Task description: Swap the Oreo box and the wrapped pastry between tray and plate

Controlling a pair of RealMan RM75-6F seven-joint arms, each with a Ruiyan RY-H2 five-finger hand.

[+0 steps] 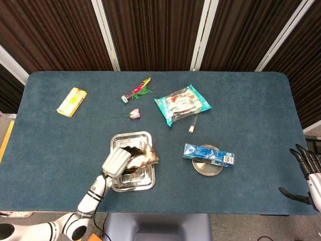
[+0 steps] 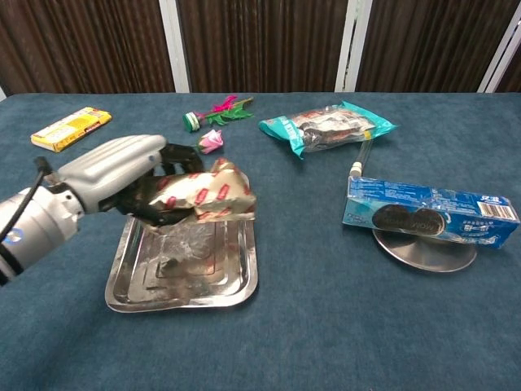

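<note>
Left hand (image 2: 122, 167) grips the wrapped pastry (image 2: 203, 194) directly above the tray (image 2: 236, 281), long axis pointing right toward the Oreo box (image 2: 431, 212) lying across the plate (image 2: 423, 251); right hand (image 1: 307, 173) idle, fingers spread, holding nothing.

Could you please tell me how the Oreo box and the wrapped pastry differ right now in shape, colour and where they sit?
The Oreo box is a long, blue, straight-edged carton; the wrapped pastry is a crumpled, lumpy packet in gold wrapping with red labels. The Oreo box rests on the round plate, overhanging it on both sides, untouched; the wrapped pastry is held by the left hand above the tray. Both are packaged snacks.
</note>
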